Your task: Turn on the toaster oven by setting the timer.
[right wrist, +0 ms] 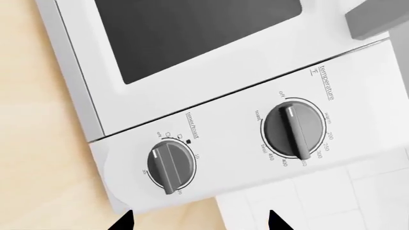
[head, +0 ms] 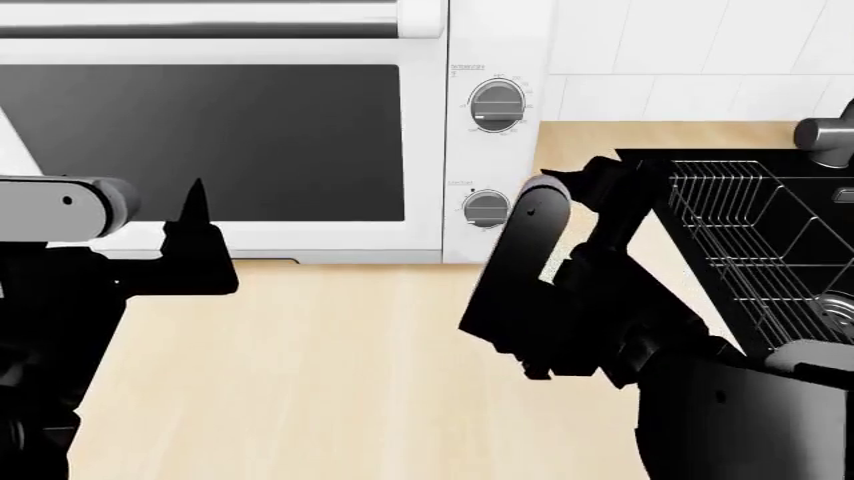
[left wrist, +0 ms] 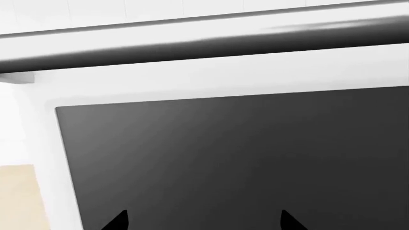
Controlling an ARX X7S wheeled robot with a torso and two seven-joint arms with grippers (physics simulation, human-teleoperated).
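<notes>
The toaster oven (head: pixel 267 140) stands on the pale wooden counter (head: pixel 334 370) straight ahead of me, against the white tiled wall (head: pixel 694 50), its dark glass door (head: pixel 200 140) shut and the silver bar handle (head: pixel 200 18) running along the top. Two grey knobs sit in a column on its right panel: the temperature knob (right wrist: pixel 294 130) above and the timer knob (right wrist: pixel 170 165) below. My right gripper (right wrist: pixel 198 221) hangs just in front of that panel, its two dark fingertips (right wrist: pixel 122 223) spread apart and holding nothing, with the timer knob close ahead of them but not touched. My left gripper (left wrist: pixel 203 221) faces the glass door, its tips likewise parted and empty, near the glass but short of it. To my right a black sink with a wire grid in it is set into the counter beside the oven.
</notes>
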